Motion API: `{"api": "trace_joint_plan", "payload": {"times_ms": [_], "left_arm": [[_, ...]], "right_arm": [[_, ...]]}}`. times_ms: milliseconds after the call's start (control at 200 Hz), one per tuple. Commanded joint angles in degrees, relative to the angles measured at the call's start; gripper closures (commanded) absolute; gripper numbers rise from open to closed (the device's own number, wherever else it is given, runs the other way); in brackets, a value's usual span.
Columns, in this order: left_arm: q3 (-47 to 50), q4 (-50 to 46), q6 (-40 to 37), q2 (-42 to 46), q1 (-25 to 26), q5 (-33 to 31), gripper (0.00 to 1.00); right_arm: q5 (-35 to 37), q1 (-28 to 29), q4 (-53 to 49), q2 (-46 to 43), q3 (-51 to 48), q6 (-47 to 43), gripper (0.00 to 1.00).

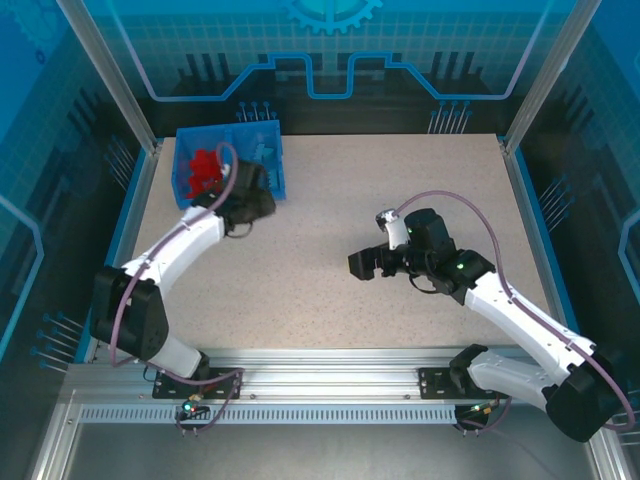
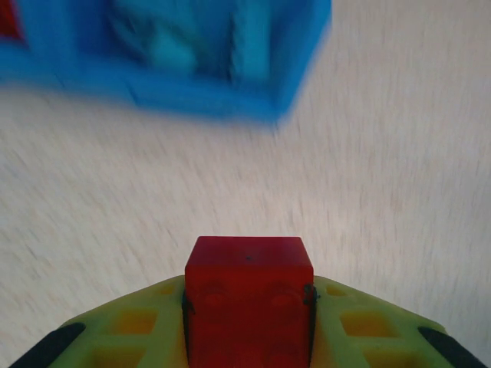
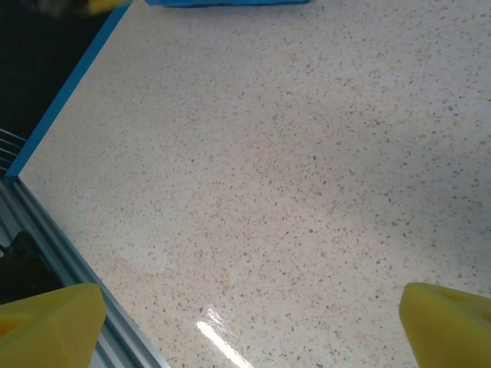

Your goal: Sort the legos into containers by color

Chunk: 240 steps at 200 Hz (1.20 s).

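- L tool [image 2: 249, 330]: pinching a red lego [image 2: 247, 264], seated square in the jaws. Looks like a firm carry grip.
- Top cam puts it at the near wall of the bin [image 1: 225, 130], brick not yet released.
- Red pile [image 1: 205, 170] sits in the left compartment [image 1: 183, 165]; light-blue legos [image 1: 262, 150] in the right compartment [image 1: 283, 175].
- Wrist cam is smeared, but light blue lies dead ahead and red only at the far-left edge. My read: shift left before you let go, else red lands w/ blues.
- R tool [image 3: 245, 330]: spread wide, nothing in it, over bare desk well apart from the bin, prob. to stay out of the L arm's way.
- Desk [image 1: 330, 230]: pale, speckled, one glare spot; blue trim [image 3: 73, 84] at its edge.
- Alu rail [image 1: 330, 358] along the near side; blue-lit panels [image 1: 330, 60] around.
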<state>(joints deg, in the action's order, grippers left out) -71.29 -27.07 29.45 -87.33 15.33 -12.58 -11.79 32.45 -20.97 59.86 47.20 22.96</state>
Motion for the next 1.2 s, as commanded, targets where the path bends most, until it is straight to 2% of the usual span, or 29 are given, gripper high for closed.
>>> {"api": "trace_joint_plan", "payload": {"times_ms": [0, 135, 225, 310, 440, 500, 580, 705, 810, 895, 1061, 1196], "left_arm": [[-5.3, -1.3, -7.2, -1.2, -7.3, -0.9, 0.73], [-13.2, -1.4, -6.1, -9.5, -16.2, 2.0, 0.72], [-19.2, -2.1, -6.1, -16.1, -19.8, 2.1, 0.72], [-26.5, -4.7, -5.4, -23.2, -22.4, 5.4, 0.71], [-36.6, -8.3, -3.4, -32.5, -25.0, 12.1, 0.58], [-40.2, -9.7, -3.5, -35.1, -25.2, 12.6, 0.5], [-41.8, -10.1, -3.5, -35.7, -25.2, 12.9, 0.45], [-38.5, -8.0, -2.5, -32.0, -25.1, 14.4, 0.4], [-30.0, -3.5, -1.8, -24.4, -24.4, 15.3, 0.39], [-20.3, 1.2, -2.2, -14.5, -22.6, 14.7, 0.36], [-0.6, 9.5, -8.7, 3.6, -14.3, 8.8, 0.31], [11.9, 13.9, -14.3, 12.8, -8.9, 3.7, 0.27]], "right_arm": [[2.1, -0.7, 0.1, -1.8, 1.5, 0.3, 0.0], [1.9, -0.7, -0.2, -2.0, 1.5, 0.4, 0.0], [1.6, -0.7, -1.1, -2.2, 2.1, 0.1, 0.0], [2.1, -0.7, -2.0, -3.1, 2.1, 0.0, 0.0], [3.1, -0.7, -2.1, -4.9, 1.2, 0.3, 0.0], [3.4, -0.8, -2.4, -5.4, 1.2, 0.6, 0.0], [3.9, -0.7, -2.8, -5.8, 1.1, 0.8, 0.0], [6.3, -0.7, -3.1, -6.3, 0.8, 1.4, 0.0], [16.7, -0.8, -3.4, -8.1, -0.6, 4.2, 0.0], [25.8, -1.9, -2.8, -9.6, -2.4, 4.6, 0.0], [36.4, -9.3, 1.0, -8.6, -3.8, 3.5, 0.0], [39.4, -16.2, 8.0, -3.7, -4.9, 1.6, 0.0]]}}
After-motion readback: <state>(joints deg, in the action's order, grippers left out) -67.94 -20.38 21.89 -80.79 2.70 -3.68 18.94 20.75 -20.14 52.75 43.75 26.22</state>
